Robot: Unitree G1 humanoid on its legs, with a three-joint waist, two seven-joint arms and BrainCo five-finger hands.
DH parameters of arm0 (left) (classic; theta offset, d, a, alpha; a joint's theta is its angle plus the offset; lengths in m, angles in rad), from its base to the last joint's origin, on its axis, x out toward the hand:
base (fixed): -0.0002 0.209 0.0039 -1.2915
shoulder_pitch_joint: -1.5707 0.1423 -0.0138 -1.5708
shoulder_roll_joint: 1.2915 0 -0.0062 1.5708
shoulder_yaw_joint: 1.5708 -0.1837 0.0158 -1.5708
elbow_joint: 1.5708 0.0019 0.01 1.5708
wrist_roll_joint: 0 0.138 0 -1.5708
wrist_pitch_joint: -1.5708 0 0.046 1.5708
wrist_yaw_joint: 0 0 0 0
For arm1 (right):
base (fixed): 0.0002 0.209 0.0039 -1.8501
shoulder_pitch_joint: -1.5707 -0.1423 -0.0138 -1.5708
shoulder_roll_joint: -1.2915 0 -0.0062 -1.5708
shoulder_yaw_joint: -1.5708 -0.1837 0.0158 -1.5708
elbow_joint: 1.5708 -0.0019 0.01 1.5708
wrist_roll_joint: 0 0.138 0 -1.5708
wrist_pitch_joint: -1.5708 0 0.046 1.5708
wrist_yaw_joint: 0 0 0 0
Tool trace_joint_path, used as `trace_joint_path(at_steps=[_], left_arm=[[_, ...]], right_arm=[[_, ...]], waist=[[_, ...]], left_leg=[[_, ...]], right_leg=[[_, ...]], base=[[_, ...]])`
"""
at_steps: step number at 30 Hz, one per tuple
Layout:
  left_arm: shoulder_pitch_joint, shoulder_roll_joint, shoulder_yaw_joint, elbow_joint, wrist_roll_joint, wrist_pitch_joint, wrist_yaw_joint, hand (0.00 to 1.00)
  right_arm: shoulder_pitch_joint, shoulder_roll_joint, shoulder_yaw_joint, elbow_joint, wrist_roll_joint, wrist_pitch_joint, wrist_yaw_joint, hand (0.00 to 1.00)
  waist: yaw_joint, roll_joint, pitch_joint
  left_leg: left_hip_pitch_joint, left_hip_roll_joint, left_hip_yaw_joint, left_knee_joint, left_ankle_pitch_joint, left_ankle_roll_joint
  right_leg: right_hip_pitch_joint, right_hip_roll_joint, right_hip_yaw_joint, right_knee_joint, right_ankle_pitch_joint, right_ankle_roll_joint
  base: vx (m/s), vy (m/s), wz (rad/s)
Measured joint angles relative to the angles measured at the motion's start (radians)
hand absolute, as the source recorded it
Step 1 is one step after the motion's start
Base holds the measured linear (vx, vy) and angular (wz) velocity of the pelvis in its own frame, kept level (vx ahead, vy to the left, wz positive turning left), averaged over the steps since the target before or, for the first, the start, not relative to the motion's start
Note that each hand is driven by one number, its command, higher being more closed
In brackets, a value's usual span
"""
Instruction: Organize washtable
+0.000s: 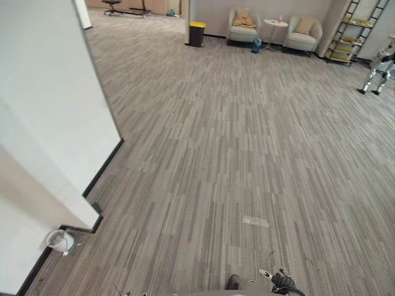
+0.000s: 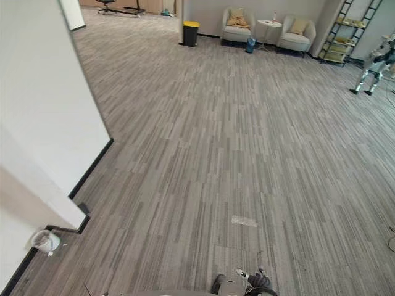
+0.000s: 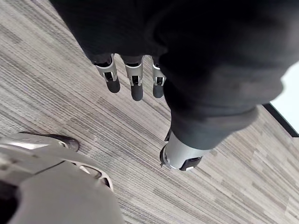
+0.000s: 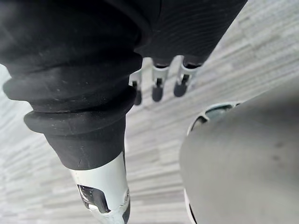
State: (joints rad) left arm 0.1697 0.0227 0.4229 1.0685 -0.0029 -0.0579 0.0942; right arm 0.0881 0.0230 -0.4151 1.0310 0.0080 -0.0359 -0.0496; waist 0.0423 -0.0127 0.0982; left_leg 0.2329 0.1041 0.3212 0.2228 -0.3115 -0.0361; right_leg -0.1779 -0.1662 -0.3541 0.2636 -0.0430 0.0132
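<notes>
My left hand (image 3: 135, 80) and right hand (image 4: 157, 88) hang over the grey carpet floor (image 1: 247, 154), fingers straight, holding nothing. Small white bin (image 1: 60, 241) at foot of white wall (image 1: 49, 92). Yellow-lidded black bin (image 1: 197, 33) far off. Contents of both: can't tell.

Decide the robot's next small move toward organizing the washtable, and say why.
Probably turn to look for the washtable: both eye views show grey striped carpet, a white wall and distant pale armchairs, and the left hand and right hand hang open, holding nothing.
</notes>
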Motion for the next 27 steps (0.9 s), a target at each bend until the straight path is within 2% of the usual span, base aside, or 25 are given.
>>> trace_joint_path(at_steps=[1,2,3,4,5,6,7,9,10,11,13,14,15,17,19,21,22,23,24,25,26,27], left_arm=[[-0.003,-0.001,0.001,0.001,0.006,0.000,0.000,0.00],[-0.013,-0.013,0.001,0.004,0.017,0.002,-0.001,0.00],[-0.026,-0.033,0.004,0.004,0.019,0.002,-0.006,0.00],[-0.035,-0.041,0.009,0.002,0.020,0.002,-0.006,0.00],[-0.046,-0.052,0.019,0.001,0.022,0.001,-0.007,0.00],[-0.044,-0.059,0.036,0.000,0.023,-0.006,-0.007,0.00],[-0.041,-0.063,0.050,0.000,0.024,-0.007,-0.007,0.00],[-0.035,-0.068,0.081,-0.007,0.022,-0.007,-0.007,0.00],[-0.033,-0.059,0.097,-0.018,0.017,-0.006,-0.007,0.00],[-0.030,-0.055,0.100,-0.019,0.015,-0.006,-0.007,0.00],[-0.013,-0.049,0.103,-0.020,0.013,-0.004,-0.006,0.00],[-0.009,-0.045,0.104,-0.020,0.009,-0.002,-0.004,0.00],[-0.008,-0.037,0.101,-0.020,0.002,-0.002,-0.001,0.00],[-0.012,-0.031,0.088,-0.022,-0.008,-0.005,0.000,0.00],[-0.013,-0.039,0.084,-0.026,-0.017,-0.007,0.001,0.00],[-0.016,-0.046,0.081,-0.029,-0.025,-0.011,0.001,0.00],[-0.015,-0.049,0.080,-0.029,-0.027,-0.017,0.001,0.00],[-0.014,-0.051,0.081,-0.029,-0.028,-0.018,0.002,0.00],[-0.013,-0.055,0.082,-0.028,-0.033,-0.018,0.001,0.00],[-0.010,-0.057,0.082,-0.028,-0.034,-0.019,0.001,0.00],[-0.001,-0.050,0.086,-0.029,-0.036,-0.019,0.000,0.00],[-0.001,-0.048,0.086,-0.029,-0.036,-0.023,0.000,0.00]], right_arm=[[0.001,-0.001,-0.001,-0.003,0.002,0.001,0.001,0.00],[0.002,-0.003,-0.003,-0.015,0.002,0.002,0.008,0.00],[0.007,-0.007,-0.018,-0.035,0.001,0.001,0.008,0.00],[0.007,-0.006,-0.029,-0.040,0.001,0.001,0.007,0.00],[0.006,-0.001,-0.053,-0.044,0.001,0.001,0.008,0.00],[0.007,0.006,-0.074,-0.043,0.001,0.001,0.007,0.00],[0.007,0.008,-0.081,-0.043,0.001,0.001,0.007,0.00],[0.007,0.011,-0.087,-0.032,0.000,0.002,0.008,0.00],[0.006,0.013,-0.094,-0.024,-0.001,0.002,0.007,0.00],[0.005,0.010,-0.097,-0.012,-0.001,0.003,0.007,0.00],[-0.002,0.006,-0.094,0.006,0.000,0.003,0.006,0.00],[-0.017,0.004,-0.093,0.023,0.001,0.002,0.005,0.00],[-0.020,-0.004,-0.093,0.054,0.000,0.003,0.004,0.00],[-0.032,-0.016,-0.084,0.095,-0.001,0.007,0.000,0.00],[-0.041,-0.020,-0.072,0.100,-0.002,0.007,-0.008,0.00],[-0.049,-0.024,-0.055,0.100,-0.002,0.007,-0.013,0.00],[-0.053,-0.026,-0.055,0.100,-0.003,0.007,-0.013,0.00],[-0.053,-0.026,-0.054,0.099,-0.006,0.007,-0.013,0.00],[-0.050,-0.028,-0.040,0.099,-0.009,0.007,-0.015,0.00],[-0.048,-0.029,-0.027,0.099,-0.010,0.007,-0.014,0.00],[-0.051,-0.024,-0.011,0.099,-0.010,0.006,-0.014,0.00],[-0.065,-0.019,-0.007,0.102,-0.011,0.004,-0.013,0.00]], waist=[[-0.001,-0.001,0.002],[-0.004,0.003,0.005],[-0.005,0.029,0.005],[-0.004,0.034,0.007],[-0.003,0.035,0.007],[-0.002,0.033,0.005],[-0.002,0.033,0.005],[-0.001,0.031,0.001],[-0.002,0.032,-0.004],[0.001,0.038,-0.014],[0.002,0.036,-0.012],[0.003,0.034,-0.008],[0.008,0.009,0.004],[0.030,-0.005,0.011],[0.030,0.001,0.020],[0.030,0.013,0.030],[0.035,0.016,0.036],[0.039,0.018,0.038],[0.064,0.020,0.045],[0.077,0.019,0.043],[0.083,0.002,0.041],[0.082,0.001,0.045]], left_leg=[[0.017,0.004,0.003,-0.003,-0.012,-0.020],[0.034,0.028,-0.001,-0.010,-0.020,-0.038],[0.055,0.057,-0.017,-0.039,-0.012,-0.053],[0.067,0.064,-0.020,-0.059,-0.006,-0.064],[0.085,0.072,-0.025,-0.080,0.009,-0.086],[0.101,0.091,-0.036,-0.073,0.018,-0.086],[0.106,0.104,-0.048,-0.058,0.018,-0.086],[0.088,0.152,-0.098,0.043,0.017,-0.086],[0.021,0.190,-0.157,0.190,0.021,-0.079],[-0.073,0.215,-0.233,0.371,0.046,-0.055],[-0.178,0.229,-0.279,0.595,0.051,-0.063],[-0.235,0.226,-0.270,0.694,0.047,-0.065],[-0.265,0.216,-0.246,0.720,0.045,-0.062],[-0.337,0.173,-0.203,0.691,0.044,-0.061],[-0.416,0.132,-0.179,0.602,0.040,-0.055],[-0.491,0.067,-0.181,0.476,0.040,-0.054],[-0.522,0.019,-0.187,0.354,0.049,-0.052],[-0.531,-0.003,-0.186,0.287,0.061,-0.047],[-0.543,-0.036,-0.180,0.185,0.176,0.000],[-0.538,-0.042,-0.174,0.166,0.227,0.013],[-0.527,-0.062,-0.147,0.156,0.238,0.055],[-0.516,-0.077,-0.143,0.163,0.207,0.094]], right_leg=[[0.000,-0.010,-0.012,0.013,0.058,0.014],[0.000,0.004,-0.033,0.046,0.052,-0.005],[-0.006,0.025,-0.050,0.092,-0.010,-0.010],[-0.012,0.028,-0.057,0.122,-0.045,-0.015],[-0.030,0.030,-0.062,0.195,-0.108,-0.022],[-0.035,0.041,-0.061,0.251,-0.166,-0.032],[-0.029,0.053,-0.060,0.263,-0.188,-0.037],[-0.002,0.103,-0.056,0.263,-0.233,-0.054],[0.022,0.146,-0.054,0.231,-0.242,-0.068],[0.052,0.192,-0.044,0.184,-0.239,-0.080],[0.109,0.240,-0.017,0.109,-0.222,-0.106],[0.164,0.256,0.001,0.057,-0.208,-0.118],[0.207,0.256,0.013,0.022,-0.198,-0.119],[0.289,0.247,0.044,-0.061,-0.180,-0.109],[0.335,0.231,0.053,-0.105,-0.175,-0.101],[0.373,0.211,0.059,-0.146,-0.173,-0.094],[0.393,0.194,0.062,-0.165,-0.178,-0.077],[0.403,0.184,0.064,-0.171,-0.183,-0.066],[0.435,0.163,0.082,-0.190,-0.196,-0.042],[0.447,0.158,0.090,-0.198,-0.198,-0.038],[0.455,0.134,0.109,-0.208,-0.200,-0.034],[0.453,0.119,0.130,-0.201,-0.180,-0.020]], base=[[0.35,-0.344,-0.27],[0.36,-0.362,-0.01],[0.29,-0.281,0.11],[0.33,-0.319,0.17],[0.38,-0.367,0.05],[0.31,-0.299,-0.03],[0.33,-0.317,-0.19],[0.31,-0.305,-0.26],[0.41,-0.379,-0.36],[0.50,-0.391,-0.48],[0.38,-0.198,-0.52],[0.30,-0.116,-0.42],[0.36,-0.119,-0.33],[0.33,-0.070,-0.33],[0.30,0.044,-0.15],[0.30,0.168,-0.07],[0.25,0.167,-0.05],[0.33,0.248,-0.18],[0.27,0.217,-0.23],[0.43,0.337,-0.28],[0.48,0.340,-0.13],[0.49,0.340,-0.07]])
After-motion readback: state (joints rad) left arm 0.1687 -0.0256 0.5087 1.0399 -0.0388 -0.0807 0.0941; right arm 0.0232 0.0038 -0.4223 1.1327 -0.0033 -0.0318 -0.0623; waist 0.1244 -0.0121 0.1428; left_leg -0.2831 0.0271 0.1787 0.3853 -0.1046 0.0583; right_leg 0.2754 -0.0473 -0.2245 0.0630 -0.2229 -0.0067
